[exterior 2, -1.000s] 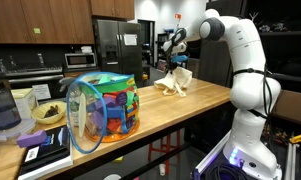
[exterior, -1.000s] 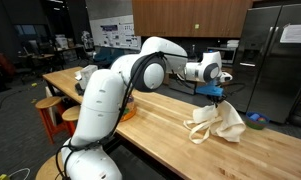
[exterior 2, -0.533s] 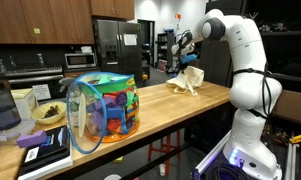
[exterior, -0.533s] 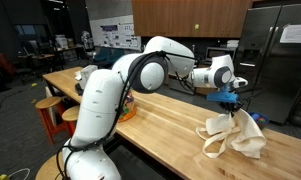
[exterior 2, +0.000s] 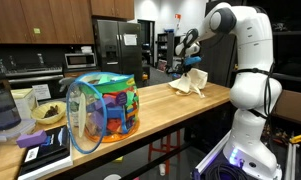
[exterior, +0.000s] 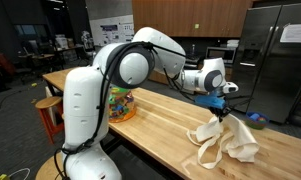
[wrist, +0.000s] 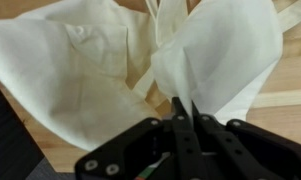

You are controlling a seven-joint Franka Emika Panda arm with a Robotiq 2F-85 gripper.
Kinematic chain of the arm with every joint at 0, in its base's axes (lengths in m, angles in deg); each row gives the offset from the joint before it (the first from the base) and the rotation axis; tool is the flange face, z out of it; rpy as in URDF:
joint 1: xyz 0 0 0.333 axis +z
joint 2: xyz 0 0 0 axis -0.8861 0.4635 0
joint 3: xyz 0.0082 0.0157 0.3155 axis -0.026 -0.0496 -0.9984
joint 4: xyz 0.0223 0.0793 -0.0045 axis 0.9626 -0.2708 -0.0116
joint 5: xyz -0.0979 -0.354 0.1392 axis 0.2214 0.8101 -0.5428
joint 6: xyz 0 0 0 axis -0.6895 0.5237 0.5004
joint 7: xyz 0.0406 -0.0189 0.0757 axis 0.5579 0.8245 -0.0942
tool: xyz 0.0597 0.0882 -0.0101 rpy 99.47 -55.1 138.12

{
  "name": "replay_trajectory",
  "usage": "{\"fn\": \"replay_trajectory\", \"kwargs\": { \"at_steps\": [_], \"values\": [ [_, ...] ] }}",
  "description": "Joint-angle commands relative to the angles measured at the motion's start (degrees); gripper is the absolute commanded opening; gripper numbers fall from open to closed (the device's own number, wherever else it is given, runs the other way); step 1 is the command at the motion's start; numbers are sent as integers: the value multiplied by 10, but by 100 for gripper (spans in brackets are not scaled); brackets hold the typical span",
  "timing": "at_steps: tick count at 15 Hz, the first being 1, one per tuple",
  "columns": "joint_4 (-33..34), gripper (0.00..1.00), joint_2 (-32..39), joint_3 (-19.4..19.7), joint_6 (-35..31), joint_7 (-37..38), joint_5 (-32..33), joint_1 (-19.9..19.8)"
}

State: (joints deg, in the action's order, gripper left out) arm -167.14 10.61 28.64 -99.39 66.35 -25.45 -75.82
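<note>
Cream bag in hand above table

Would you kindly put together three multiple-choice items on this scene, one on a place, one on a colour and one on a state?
1. Where is the cloth?
A. Folded in a drawer.
B. At the gripper, over the wooden table.
C. Draped on a chair.

2. What colour is the cloth?
A. Red.
B. Black.
C. Cream.

3. How do the gripper's fingers stand?
A. Shut on the cloth.
B. Wide open, apart from it.
C. Out of every view.

Answers:
1 B: both exterior views show it hanging from the gripper above the tabletop.
2 C: the wrist view shows pale cream fabric.
3 A: in the wrist view the fingers meet on a fold.
</note>
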Motion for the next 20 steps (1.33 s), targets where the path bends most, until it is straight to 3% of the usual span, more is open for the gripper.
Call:
{"fn": "replay_trajectory", "kwargs": {
  "at_steps": [1, 6, 11, 16, 20],
  "values": [
    [-141, 1, -121, -2, -1, 72, 49, 26],
    [-283, 1, -250, -32, 48, 154, 132, 29],
    [-360, 1, -298, -97, 41, 154, 36, 59],
    [-298, 1, -242, -154, -11, 90, -42, 118],
    [-175, 1, -164, -157, -56, 4, -64, 133]
  ]
}}
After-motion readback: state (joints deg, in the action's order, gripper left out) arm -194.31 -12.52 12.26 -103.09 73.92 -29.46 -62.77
